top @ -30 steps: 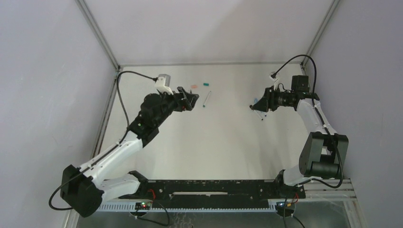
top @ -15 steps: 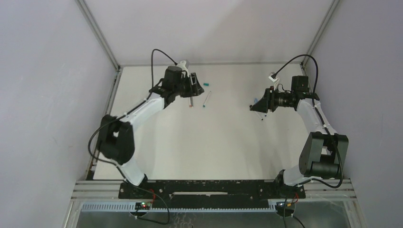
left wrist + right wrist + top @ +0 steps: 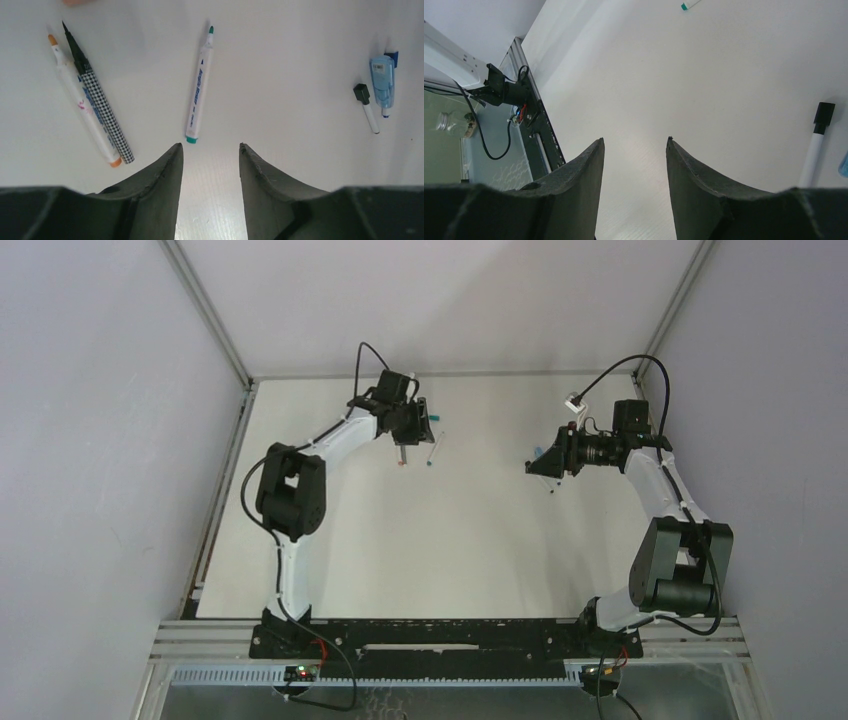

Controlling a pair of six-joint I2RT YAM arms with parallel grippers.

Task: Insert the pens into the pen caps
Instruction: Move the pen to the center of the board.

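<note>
**Surface, room.** Flat matt white tabletop (image 3: 440,540), boxed in on three sides by pale grey walls (image 3: 100,440), with aluminium corner posts (image 3: 205,310). A black mounting rail (image 3: 440,638) runs along the bottom of the overhead view.

**Claws.** The left gripper (image 3: 210,147) is reached out to the upper centre of the overhead view. Its claw is spread, with only bare table in the gap. The right gripper (image 3: 633,142) sits at right of centre, well above the table, also spread and holding nothing.

**Pens (left wrist view).**
- White marker with teal tip (image 3: 199,85): centre frame, just above the fingertips, lying free.
- Black-and-white chequered pen (image 3: 102,107) and white pen with orange tip (image 3: 82,102): upper left, side by side, lower ends close together.
- Short white pen with black cap (image 3: 368,107): far right, just beside the thick light-blue pen (image 3: 382,80).

**Hard to make out.**
- A small blue stub (image 3: 392,54) is half hidden behind the light-blue pen.
- A salmon-pink sliver (image 3: 75,1) is cut off by the top edge, so its shape can't be told.
- A tiny teal cap (image 3: 436,417) shows right beside the left gripper from overhead. It is too small to tell whether they touch.
- In the right wrist view the light-blue pen is clipped by the right edge.

**Open room.** All items sit in the upper band of the table. The centre and lower half of the overhead view are bare white. The right arm stands close to the right-hand wall.
</note>
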